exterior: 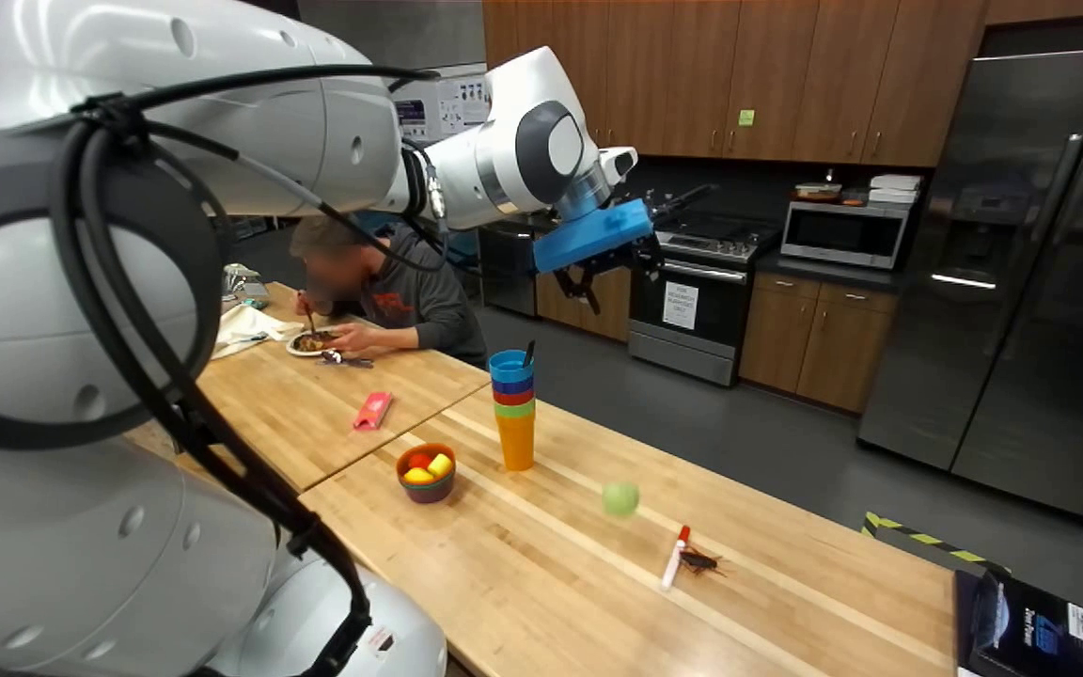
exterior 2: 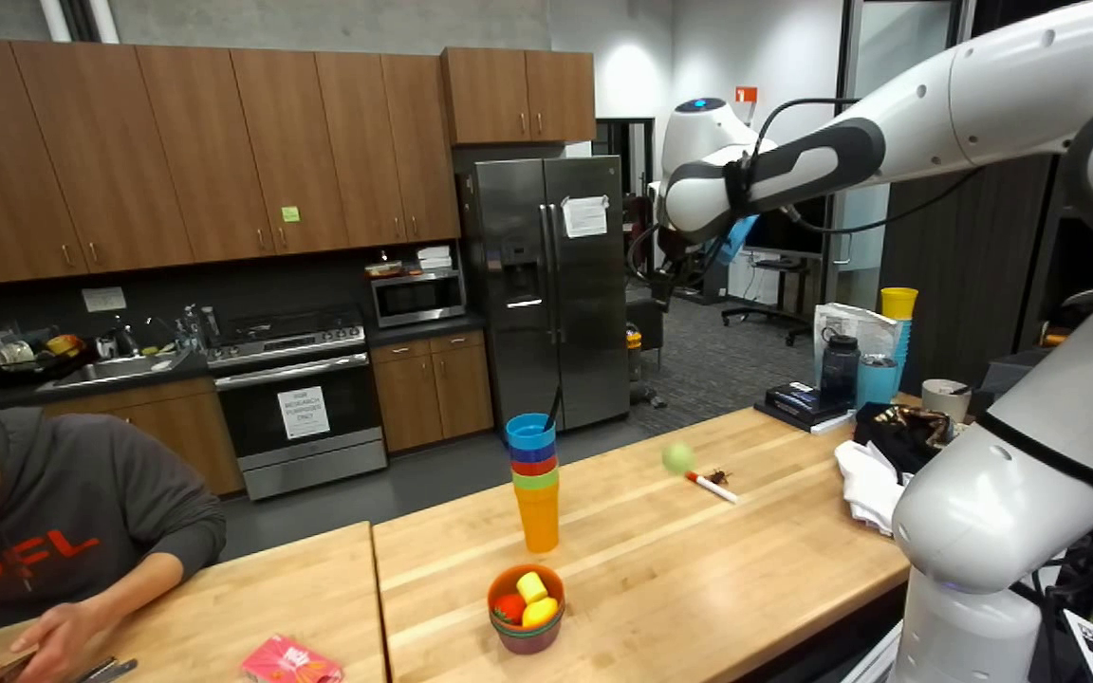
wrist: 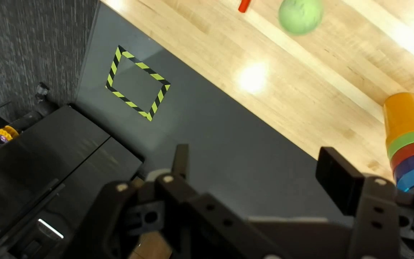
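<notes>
Green ball point(wrist: 300, 16): round, matte, smeared at the edges in both exterior views. It sits over the striped wood tabletop point(exterior: 541, 583), near the slim red-capped marker point(exterior: 676, 562); whether it touches the wood I can't make out. My gripper point(wrist: 259, 171) hangs well apart, fingers spread, unloaded. Wrist view crops the ball's top and one side of the tapered cup stack point(wrist: 410, 115).

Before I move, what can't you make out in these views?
Ball: blurred in both exterior views; can't tell if it touches the table.
Marker: wrist view's top edge cuts off all but its red end.
Cups: wrist view's right edge cuts them.
Black stick: lower end hidden by the cups in both exterior views.
Bug: too small in both exterior views to tell real from toy.
</notes>
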Motion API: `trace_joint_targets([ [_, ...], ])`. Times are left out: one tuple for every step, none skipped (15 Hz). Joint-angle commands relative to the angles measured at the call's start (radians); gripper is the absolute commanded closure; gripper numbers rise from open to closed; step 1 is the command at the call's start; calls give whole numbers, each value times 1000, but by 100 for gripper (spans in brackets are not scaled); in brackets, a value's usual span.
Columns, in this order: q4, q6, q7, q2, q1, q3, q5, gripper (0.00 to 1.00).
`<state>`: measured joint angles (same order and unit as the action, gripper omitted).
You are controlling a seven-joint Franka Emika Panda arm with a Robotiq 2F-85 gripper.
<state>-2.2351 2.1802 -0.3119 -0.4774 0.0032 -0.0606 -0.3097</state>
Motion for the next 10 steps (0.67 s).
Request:
trace_joint_targets([
  [3,-3,-2,1,-4,3,3,11],
  [3,-3,-2,1,-4,3,3,3],
  [-19,24,-1,0,-6,3,-7,2],
  [-39,43,4,4,-9,4,-17,0],
  [-65,75,14,13,-13,4,-27,0],
  [-98,122,19,23,-14,0,-29,0],
  [-122,149,23,34,-14,-4,-20,0],
  [-153,176,36,47,-22,0,-25,0],
  [-181,198,35,57,-19,-1,-14,0],
  [-213,224,52,69,-23,7,-20,0],
])
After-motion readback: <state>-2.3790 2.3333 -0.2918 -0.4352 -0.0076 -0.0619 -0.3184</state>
